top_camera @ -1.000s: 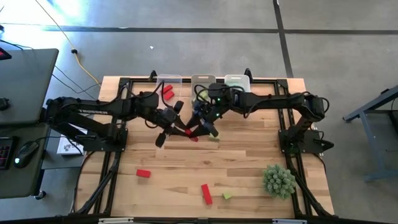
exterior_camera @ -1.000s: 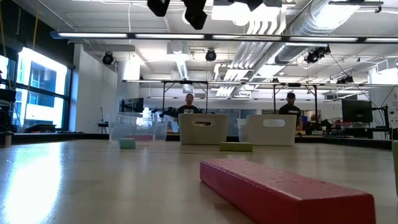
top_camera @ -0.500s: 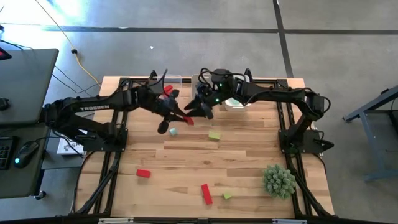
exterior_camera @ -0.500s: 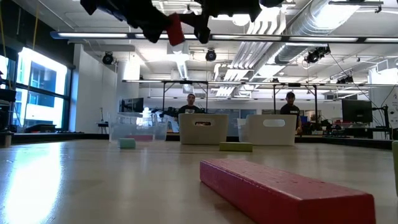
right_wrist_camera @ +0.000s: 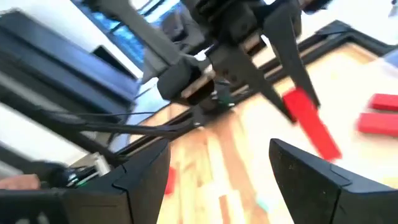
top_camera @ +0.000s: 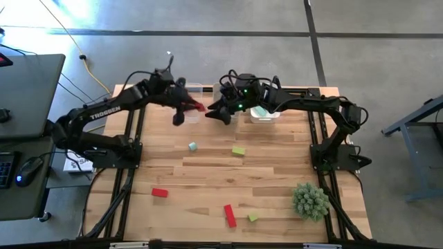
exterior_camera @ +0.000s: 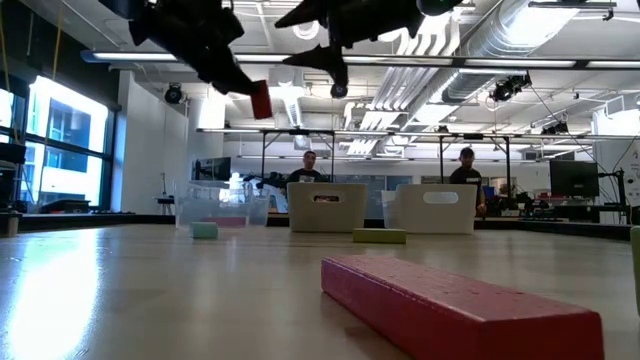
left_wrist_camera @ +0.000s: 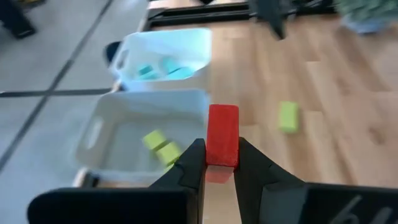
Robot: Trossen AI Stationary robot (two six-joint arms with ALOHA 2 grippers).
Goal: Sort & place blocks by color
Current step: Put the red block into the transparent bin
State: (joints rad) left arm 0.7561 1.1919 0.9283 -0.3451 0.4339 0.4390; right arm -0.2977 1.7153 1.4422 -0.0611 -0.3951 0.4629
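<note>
Above the far-left clear bin (top_camera: 192,90), the left gripper (left_wrist_camera: 221,163) pinches a red bar (left_wrist_camera: 222,135), carrying it to drop; next, likely centring and releasing; the right gripper (right_wrist_camera: 217,163) hovers alongside, fingers spread and holding nothing.

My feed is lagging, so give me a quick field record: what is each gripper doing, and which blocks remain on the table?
left gripper: shut on a red bar, raised over the back of the table near the bins
right gripper: open, empty, above the middle bin
loose red: two bars
loose yellow-green: two blocks
loose teal: one cube
fake plant: front right corner
</note>
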